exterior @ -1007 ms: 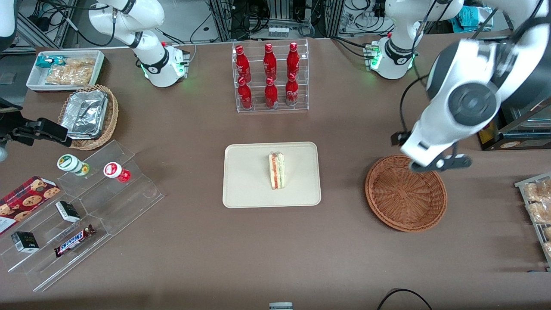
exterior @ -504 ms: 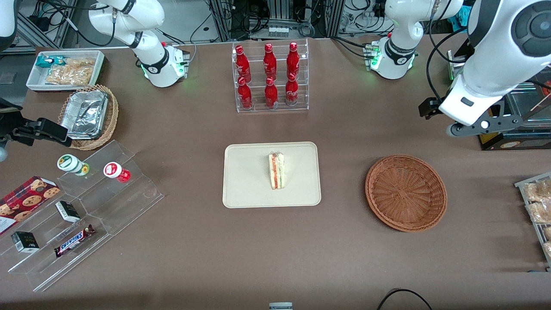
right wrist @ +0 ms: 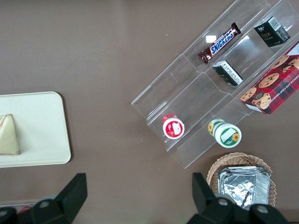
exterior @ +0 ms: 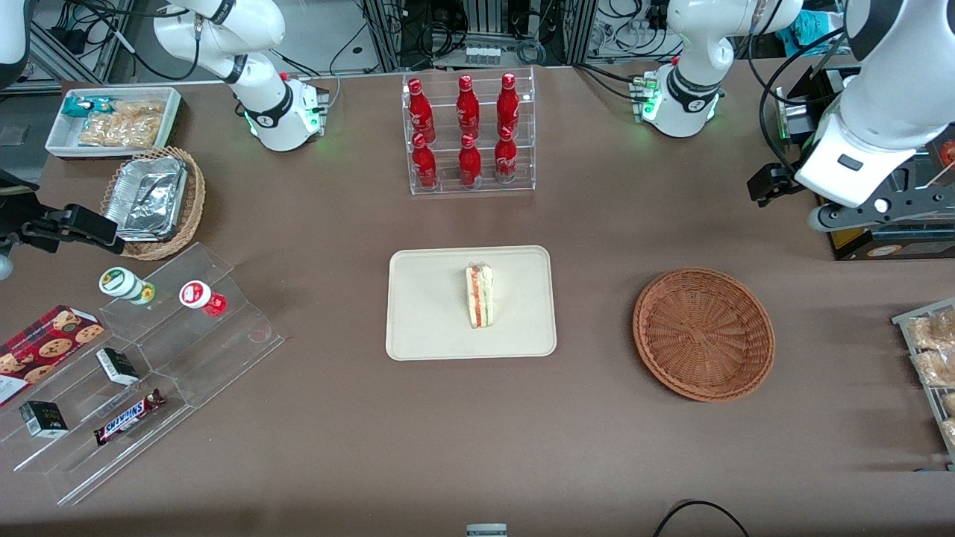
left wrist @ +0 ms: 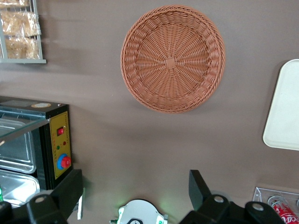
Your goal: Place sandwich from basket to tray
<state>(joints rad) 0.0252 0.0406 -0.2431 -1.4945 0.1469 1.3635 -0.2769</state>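
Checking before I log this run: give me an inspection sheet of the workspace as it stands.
Surface: brown table, flat.
Job's things: sandwich lies on the tray; basket holds nothing.
Clutter: red bottles in a clear rack; foil containers in a tan basket; Snickers bar on a clear stand.
Grippers: gripper open, holds nothing, raised toward the working arm's end of the table, clear of the basket.
Cables: black cable at the table's near edge.
Surroundings: black box with red button on the table, at its right side.
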